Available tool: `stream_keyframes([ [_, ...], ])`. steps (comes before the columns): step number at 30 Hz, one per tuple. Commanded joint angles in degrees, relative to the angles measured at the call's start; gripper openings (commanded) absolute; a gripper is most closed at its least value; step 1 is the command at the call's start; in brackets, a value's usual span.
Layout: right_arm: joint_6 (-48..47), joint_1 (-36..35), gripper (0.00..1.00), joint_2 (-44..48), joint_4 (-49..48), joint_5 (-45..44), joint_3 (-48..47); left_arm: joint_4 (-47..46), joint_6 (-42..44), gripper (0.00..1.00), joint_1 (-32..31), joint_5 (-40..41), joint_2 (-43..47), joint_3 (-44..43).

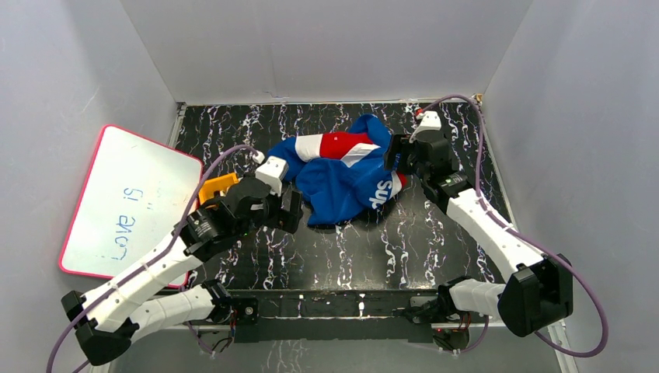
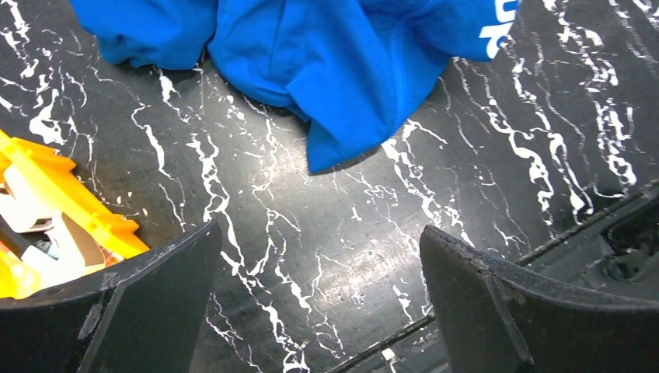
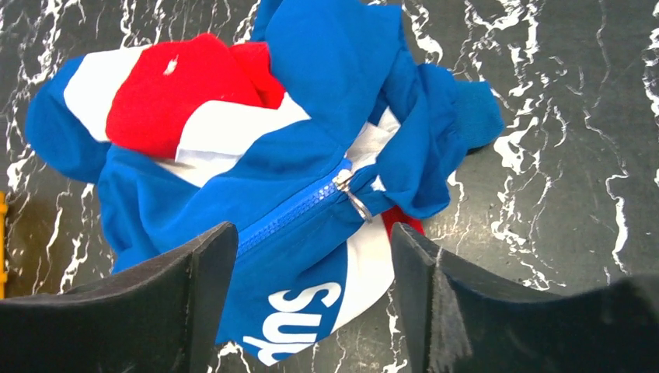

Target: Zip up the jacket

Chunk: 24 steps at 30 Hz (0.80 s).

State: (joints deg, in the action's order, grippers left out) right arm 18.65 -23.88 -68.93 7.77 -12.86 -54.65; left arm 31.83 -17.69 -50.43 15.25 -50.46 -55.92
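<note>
The blue jacket [image 1: 342, 175] with red and white stripes lies crumpled at the middle of the black marbled table [image 1: 404, 241]. In the right wrist view the jacket [image 3: 295, 93] shows a blue zipper with a metal pull [image 3: 351, 194] partway along. My right gripper [image 3: 315, 272] is open, hovering well above the jacket's lettered hem, holding nothing; it sits at the jacket's right edge [image 1: 394, 159]. My left gripper [image 2: 319, 272] is open and empty over bare table, just short of the jacket's near blue edge [image 2: 342, 85]; it is at the jacket's left [image 1: 291, 208].
An orange plastic object [image 1: 216, 188] lies left of the left gripper, also in the left wrist view [image 2: 47, 217]. A pink-rimmed whiteboard [image 1: 124, 198] leans at the left wall. Grey walls enclose the table on three sides.
</note>
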Motion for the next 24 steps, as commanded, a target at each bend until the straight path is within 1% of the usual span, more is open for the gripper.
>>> stream_keyframes([
  [1, 0.3, -0.2, 0.92, 1.8, 2.1, 4.1, -2.3, 1.7, -0.3, 0.98, -0.2, 5.1, -2.4, -2.7],
  [2, 0.0, -0.2, 0.98, 2.3, 2.9, 4.0, -2.6, 1.9, -0.2, 0.98, -0.2, 5.4, -3.1, -3.3],
  [3, -0.2, -0.1, 0.99, 3.0, 3.8, 3.8, -2.9, 2.1, 0.0, 0.98, -0.2, 5.8, -3.7, -3.7],
  [12, -0.3, -0.1, 0.99, 10.3, 12.1, -1.3, -3.3, 6.2, -0.5, 0.98, 0.4, 5.6, -10.0, -10.9],
  [15, 0.3, -0.2, 0.99, 11.9, 14.5, -4.3, -2.7, 7.2, -0.6, 0.98, 1.5, 4.3, -12.3, -12.7],
  [17, 1.3, -0.2, 0.99, 13.1, 15.5, -6.6, -1.9, 7.1, -0.7, 0.98, 3.5, 2.8, -13.7, -12.7],
  [20, 3.3, -0.2, 0.99, 14.9, 16.5, -9.9, -0.4, 6.3, -0.9, 0.98, 8.1, -1.5, -14.9, -12.2],
  [24, 8.9, -0.1, 0.99, 16.8, 19.5, -16.3, 0.3, 2.9, -0.3, 0.98, 14.0, -4.0, -15.1, -9.2],
])
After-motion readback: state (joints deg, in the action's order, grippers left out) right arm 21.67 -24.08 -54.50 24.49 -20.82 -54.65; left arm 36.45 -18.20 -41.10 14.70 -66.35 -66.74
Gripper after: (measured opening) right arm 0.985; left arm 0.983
